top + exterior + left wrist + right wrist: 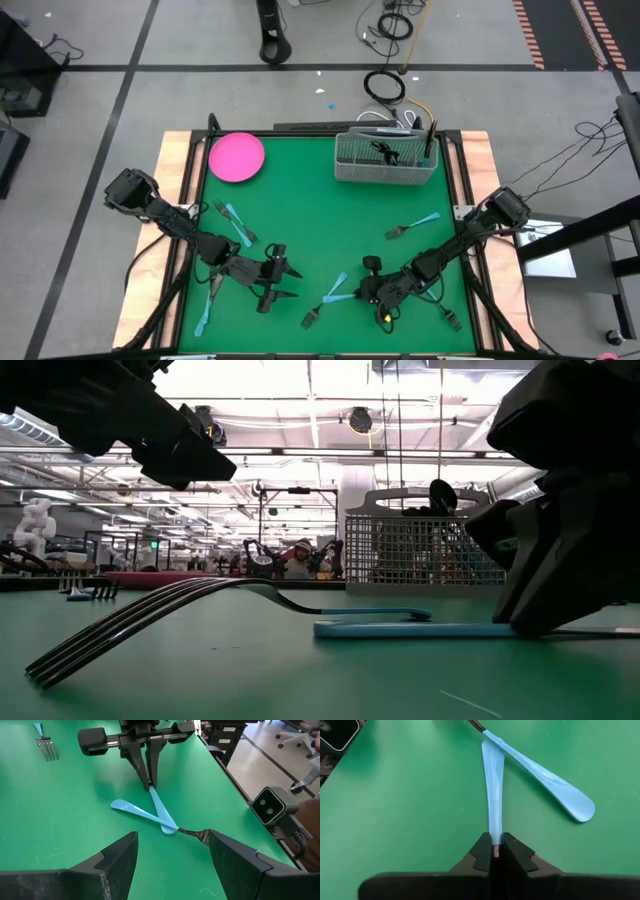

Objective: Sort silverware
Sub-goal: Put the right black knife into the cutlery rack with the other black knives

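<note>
Two pieces of silverware with light blue handles cross on the green table near its front edge. One is a fork (200,836) with its dark tines (60,660) toward the near edge. The other piece (494,795) runs from the crossing into my right gripper (495,851), which is shut on it. Its head is hidden by the fingers. My left gripper (172,862) stands open a little to the table's left of the pair, pointing at them and touching nothing. My right gripper pinches the narrow end (495,839) of the blue handle between its two fingertips. It comes slanting down from the table's right, and the handle runs straight on ahead of the fingers. The handle lies flat on the table, its wide end (169,826) crossing the fork's handle.
A grey wire basket (385,160) holding some silverware stands at the far edge, with a pink plate (237,157) at the far left. More forks lie loose at the left (238,225), near left (207,310), right (410,228) and near right (450,320).
</note>
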Controlling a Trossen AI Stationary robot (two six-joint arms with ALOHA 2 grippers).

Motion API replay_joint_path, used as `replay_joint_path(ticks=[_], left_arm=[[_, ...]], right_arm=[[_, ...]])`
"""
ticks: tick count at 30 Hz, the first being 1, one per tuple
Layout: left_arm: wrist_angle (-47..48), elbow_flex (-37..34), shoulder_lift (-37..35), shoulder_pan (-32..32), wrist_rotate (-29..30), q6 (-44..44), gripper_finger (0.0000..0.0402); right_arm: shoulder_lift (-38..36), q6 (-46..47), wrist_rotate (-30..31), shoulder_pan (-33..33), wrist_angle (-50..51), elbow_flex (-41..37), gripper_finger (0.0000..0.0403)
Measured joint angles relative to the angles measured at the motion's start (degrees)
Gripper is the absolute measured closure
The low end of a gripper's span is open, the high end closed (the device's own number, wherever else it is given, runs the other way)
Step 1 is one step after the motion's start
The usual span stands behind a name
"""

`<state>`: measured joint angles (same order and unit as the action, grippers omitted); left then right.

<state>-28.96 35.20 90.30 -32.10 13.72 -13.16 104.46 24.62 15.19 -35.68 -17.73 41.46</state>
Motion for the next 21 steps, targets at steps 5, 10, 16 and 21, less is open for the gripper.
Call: replay_joint_path(ticks=[5, 10, 16, 21], left_arm=[[-0.08, 0.0, 0.0, 0.0, -0.02, 0.01, 0.0155], [-0.15, 0.0, 0.0, 0.0, -0.01, 0.01, 0.0155], [-0.78, 0.0, 0.0, 0.0, 0.0, 0.01, 0.0155], [-0.8, 0.0, 0.0, 0.14, 0.02, 0.03, 0.0155]], right_arm=[[-2.09, -0.13, -1.45, -0.11, 1.41, -0.14, 0.0396], [-4.19, -0.23, -2.7, -0.34, 2.2, -0.14, 0.0401], [-6.41, 1.39, -2.29, -0.44, 1.9, -0.14, 0.0401], [-6.57, 4.79, -2.02, -0.76, 2.53, -0.14, 0.0393]])
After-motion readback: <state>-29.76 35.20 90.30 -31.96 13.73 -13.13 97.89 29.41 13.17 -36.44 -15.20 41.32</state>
